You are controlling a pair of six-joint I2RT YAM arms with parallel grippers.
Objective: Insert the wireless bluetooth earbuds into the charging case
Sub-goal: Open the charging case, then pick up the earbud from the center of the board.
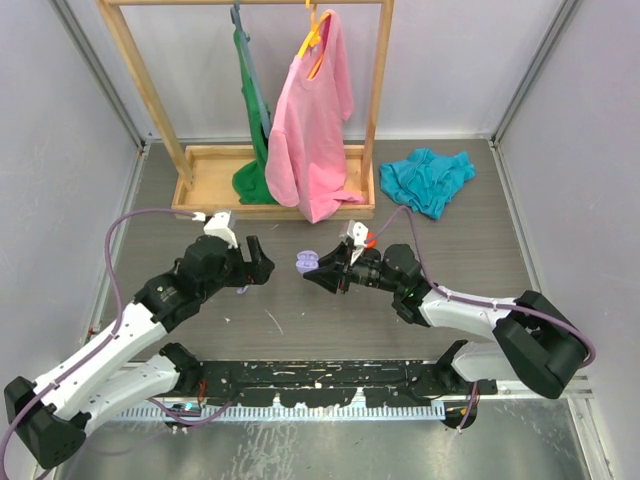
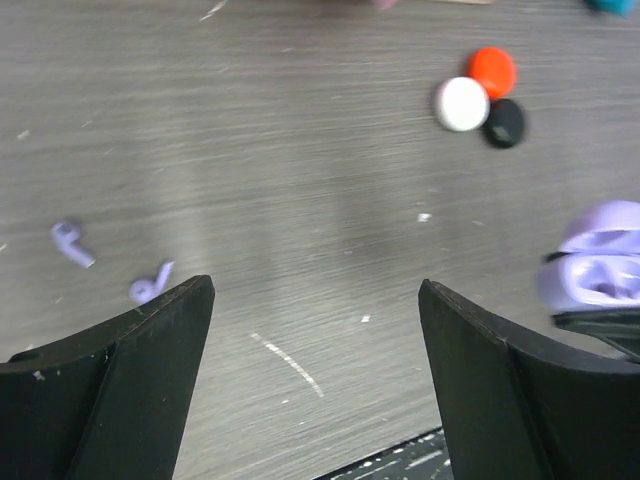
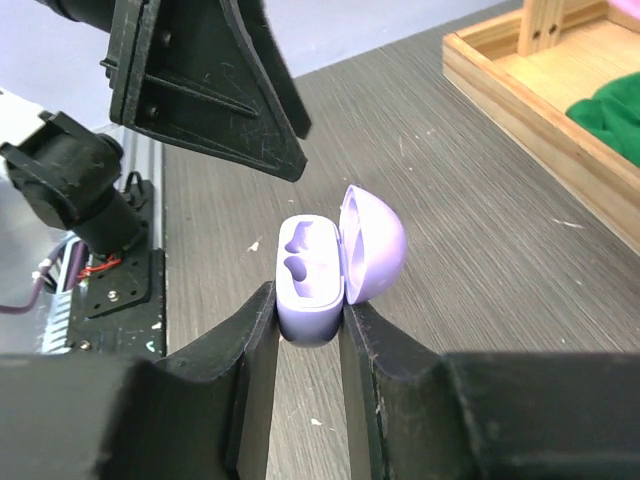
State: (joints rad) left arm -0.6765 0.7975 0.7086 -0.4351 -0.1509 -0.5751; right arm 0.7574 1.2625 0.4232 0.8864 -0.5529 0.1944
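Our main worry is the pick itself: the lilac earbuds (image 2: pixel 70 243) lie flat on the table (image 2: pixel 300 150), and the nearer one (image 2: pixel 150 285) is well below the fingertips of the left gripper (image 2: pixel 315 300), whose jaws are spread wide w/ nothing btw them. The buds are tiny vs. the fingers, so if we come down off-centre a finger prob. nudges or flicks a bud away instead of pinching it. Second risk is at the charging case (image 3: pixel 310 295). The right gripper (image 3: pixel 308 318) is clenched on its lower body only, w/ the lid (image 3: pixel 375 245) hinged open and both sockets showing empty. A push from above could tilt or slip the case in that narrow grip, and a wide finger could knock the lid shut. The two grippers are near each other, so a clash of fingers is poss. too. We can't judge bud orientation (too blurry), so a stem going in the wrong way round is another risk. Around: a red disc (image 2: pixel 492 70), white disc (image 2: pixel 461 103) and black disc (image 2: pixel 503 122) cluster further off. The wooden rack (image 1: pixel 375 100), pink shirt (image 1: pixel 310 130), green garment (image 1: pixel 252 90) and teal cloth (image 1: pixel 428 180) are well apart at the far side. Nothing stands btw the left gripper and the lilac buds.
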